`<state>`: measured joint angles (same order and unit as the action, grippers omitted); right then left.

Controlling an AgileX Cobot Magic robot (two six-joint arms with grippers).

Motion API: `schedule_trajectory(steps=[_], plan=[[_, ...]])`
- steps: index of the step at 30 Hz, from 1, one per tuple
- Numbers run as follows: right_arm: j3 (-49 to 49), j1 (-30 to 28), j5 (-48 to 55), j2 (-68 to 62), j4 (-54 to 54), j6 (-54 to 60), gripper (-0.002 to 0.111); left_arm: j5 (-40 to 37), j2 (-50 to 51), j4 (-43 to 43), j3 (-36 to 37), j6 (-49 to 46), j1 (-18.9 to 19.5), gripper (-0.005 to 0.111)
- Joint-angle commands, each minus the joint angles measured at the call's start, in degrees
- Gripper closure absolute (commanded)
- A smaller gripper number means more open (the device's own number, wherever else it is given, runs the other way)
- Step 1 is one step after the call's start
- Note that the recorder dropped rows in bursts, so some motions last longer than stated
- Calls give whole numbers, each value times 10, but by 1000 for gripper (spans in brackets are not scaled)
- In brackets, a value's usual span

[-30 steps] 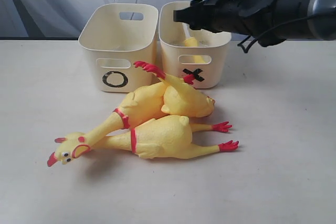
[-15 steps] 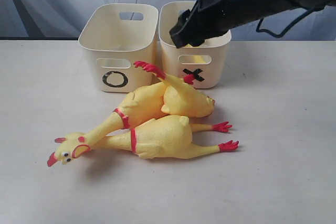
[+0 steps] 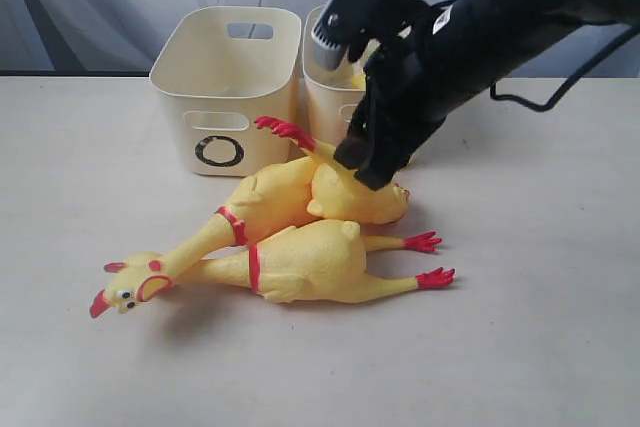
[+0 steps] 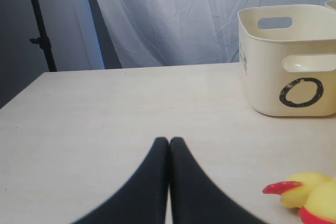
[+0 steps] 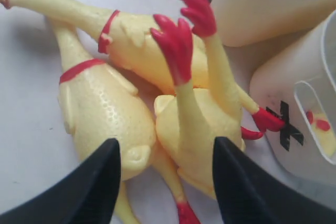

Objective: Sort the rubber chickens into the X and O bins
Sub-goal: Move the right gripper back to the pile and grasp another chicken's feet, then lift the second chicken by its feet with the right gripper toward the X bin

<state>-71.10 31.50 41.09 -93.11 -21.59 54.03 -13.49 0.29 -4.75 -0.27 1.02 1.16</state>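
Three yellow rubber chickens lie piled on the table: a front one (image 3: 305, 262), one behind it (image 3: 268, 195) with its neck running to the lower left, and a third (image 3: 350, 197) with its red feet (image 3: 285, 130) raised. My right gripper (image 3: 365, 165) hangs open just above that third chicken (image 5: 194, 129), with the front chicken's body (image 5: 105, 108) beside one finger. The O bin (image 3: 225, 87) and the X bin (image 3: 322, 97) stand behind; the arm hides most of the X bin. Something yellow and red shows inside the X bin (image 5: 294, 98). My left gripper (image 4: 169, 141) is shut and holds nothing, well above bare table.
A pale curtain hangs behind the table. In the left wrist view the O bin (image 4: 294, 66) stands ahead and a chicken head (image 4: 310, 192) lies near the fingers. The O bin's wall (image 5: 252, 9) shows in the right wrist view, close to the raised feet.
My right arm has swung from above the X bin to just over the chicken pile. The chickens and bins have not moved.
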Motion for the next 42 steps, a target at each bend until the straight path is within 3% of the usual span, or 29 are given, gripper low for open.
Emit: schedule_trajectory(steps=[1,10,28,35,42], plan=[[41,31,-60,5,72,-18,57,3,-3,0,3,0,-1,107],[81,36,-176,4,81,-68,48,3,-3,0,3,0,-1,107],[81,36,-270,-76,26,-68,48,3,-3,0,3,0,-1,107],[81,36,-278,-89,26,-68,74,3,-3,0,3,0,-1,107],[81,36,-276,-89,22,-68,74,3,-3,0,3,0,-1,107]])
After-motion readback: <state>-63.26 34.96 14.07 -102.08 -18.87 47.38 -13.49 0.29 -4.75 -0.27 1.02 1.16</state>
